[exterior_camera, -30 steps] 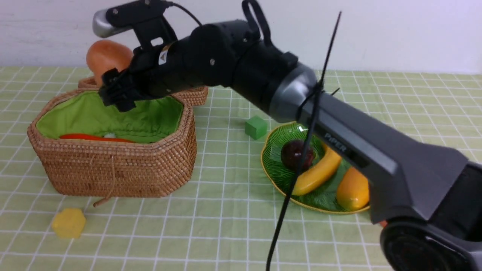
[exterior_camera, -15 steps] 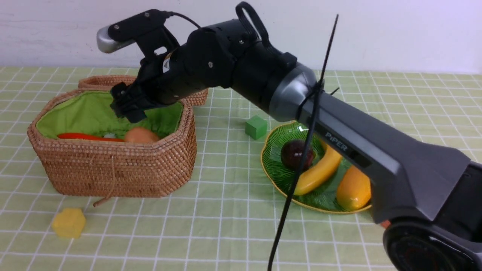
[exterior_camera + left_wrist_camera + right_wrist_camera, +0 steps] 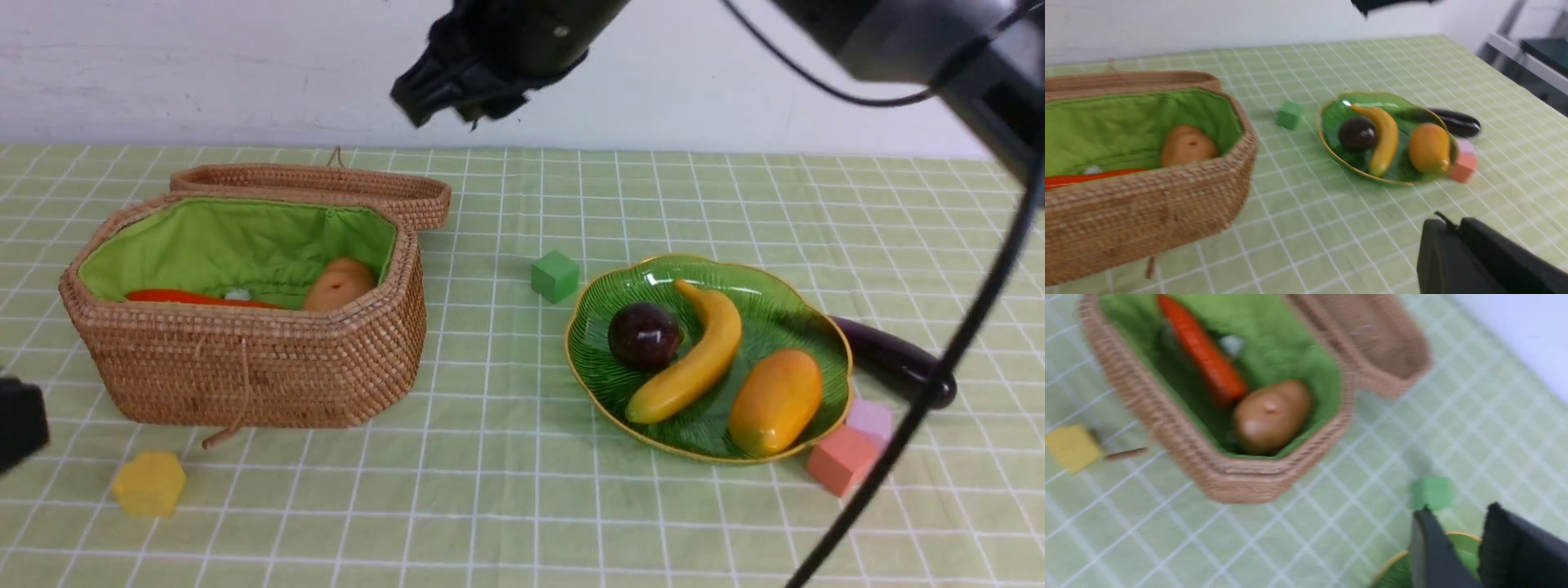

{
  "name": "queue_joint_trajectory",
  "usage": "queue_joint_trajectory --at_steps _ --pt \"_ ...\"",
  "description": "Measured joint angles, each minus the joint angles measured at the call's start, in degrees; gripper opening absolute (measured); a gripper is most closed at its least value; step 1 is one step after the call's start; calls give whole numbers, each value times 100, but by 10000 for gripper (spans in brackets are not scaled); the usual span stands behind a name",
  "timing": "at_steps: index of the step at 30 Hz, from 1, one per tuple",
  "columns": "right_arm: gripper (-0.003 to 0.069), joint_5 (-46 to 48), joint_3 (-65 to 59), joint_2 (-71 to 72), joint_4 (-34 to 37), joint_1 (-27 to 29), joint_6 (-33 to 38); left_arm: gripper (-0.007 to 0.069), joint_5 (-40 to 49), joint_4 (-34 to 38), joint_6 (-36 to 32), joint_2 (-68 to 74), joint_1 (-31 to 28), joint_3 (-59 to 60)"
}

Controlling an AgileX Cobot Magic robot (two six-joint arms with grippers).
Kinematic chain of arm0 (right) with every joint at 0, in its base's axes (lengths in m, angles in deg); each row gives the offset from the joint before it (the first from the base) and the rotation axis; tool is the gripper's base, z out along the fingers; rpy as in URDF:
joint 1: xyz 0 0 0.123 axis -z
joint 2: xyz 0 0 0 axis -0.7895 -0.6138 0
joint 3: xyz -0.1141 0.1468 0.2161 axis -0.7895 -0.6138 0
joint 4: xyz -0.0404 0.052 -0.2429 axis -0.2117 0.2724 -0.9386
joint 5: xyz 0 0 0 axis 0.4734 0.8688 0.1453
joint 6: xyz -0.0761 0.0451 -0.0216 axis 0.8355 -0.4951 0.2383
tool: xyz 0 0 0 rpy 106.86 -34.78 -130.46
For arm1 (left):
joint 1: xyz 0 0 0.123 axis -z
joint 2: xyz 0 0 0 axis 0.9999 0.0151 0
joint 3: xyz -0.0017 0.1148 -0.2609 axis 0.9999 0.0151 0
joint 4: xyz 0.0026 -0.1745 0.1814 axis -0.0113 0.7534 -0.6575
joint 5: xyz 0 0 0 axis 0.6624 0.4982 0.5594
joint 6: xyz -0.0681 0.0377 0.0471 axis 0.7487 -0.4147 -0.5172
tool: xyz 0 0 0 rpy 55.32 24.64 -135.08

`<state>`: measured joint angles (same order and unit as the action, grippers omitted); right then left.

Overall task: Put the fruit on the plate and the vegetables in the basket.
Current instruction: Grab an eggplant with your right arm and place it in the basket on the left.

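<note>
The wicker basket (image 3: 245, 359) stands at left with its lid back. Inside lie an orange carrot (image 3: 188, 299) and a brownish potato (image 3: 339, 286); they show again as the carrot (image 3: 1208, 363) and potato (image 3: 1269, 414). On the green leaf plate (image 3: 775, 314) rest the dark mangosteen (image 3: 645, 335), banana (image 3: 694, 359) and mango (image 3: 775, 400). A dark purple eggplant (image 3: 890, 355) lies on the cloth beside the plate's right rim. My right gripper (image 3: 441, 102) hangs high over the table's back; in its own view the right gripper (image 3: 1457, 509) shows a narrow gap, holding nothing. My left gripper (image 3: 1449, 222) is shut and empty.
A green block (image 3: 555, 275) sits between basket and plate. A yellow block (image 3: 149, 483) lies in front of the basket. A salmon block (image 3: 841, 459) and a lilac block (image 3: 872, 418) touch the plate's right front. A black cable (image 3: 922, 408) crosses the right side.
The potato left my right gripper and now lies in the basket. The right arm rose and swung away from the basket, uncovering the plate and eggplant; its jaws narrowed.
</note>
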<state>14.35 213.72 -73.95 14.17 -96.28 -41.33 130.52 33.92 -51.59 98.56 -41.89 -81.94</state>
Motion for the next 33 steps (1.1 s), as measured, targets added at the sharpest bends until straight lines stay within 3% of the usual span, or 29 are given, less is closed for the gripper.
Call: queue_joint_trajectory --at_steps 3,5,8,10,11,15,16,20,23,28,31,33 --pt "13 28 -181 296 -203 79 -141 39 0 979 -1083 0 0 0" --pt "-13 28 -478 491 -204 183 -179 39 0 1447 -1553 0 0 0" --pt "-16 12 -1271 1009 -189 560 -215 39 27 2181 -2264 0 0 0" --pt "-9 6 -2150 1462 -178 1161 -219 39 23 2620 -2676 0 0 0" --pt "-8 6 -2225 1495 -181 1223 -219 39 23 2620 -2676 0 0 0" --pt "17 0 -3603 1817 91 2670 -30 39 23 2875 -2958 0 0 0" --pt "21 1 -3708 1801 119 2806 12 39 23 2875 -2965 0 0 0" --pt "106 -28 -4390 1367 968 4030 645 39 23 2893 -2983 0 0 0" --pt "239 -143 -4454 914 1520 4611 1247 39 23 2893 -2995 0 0 0" --pt "481 -743 -4459 364 1826 5026 1787 39 23 2893 -2999 0 0 0" --pt "589 -1043 -4459 58 1765 5075 1987 39 23 2893 -2999 0 0 0" --pt "616 -1174 -4459 -108 1751 5075 2046 39 23 2893 -2999 0 0 0"
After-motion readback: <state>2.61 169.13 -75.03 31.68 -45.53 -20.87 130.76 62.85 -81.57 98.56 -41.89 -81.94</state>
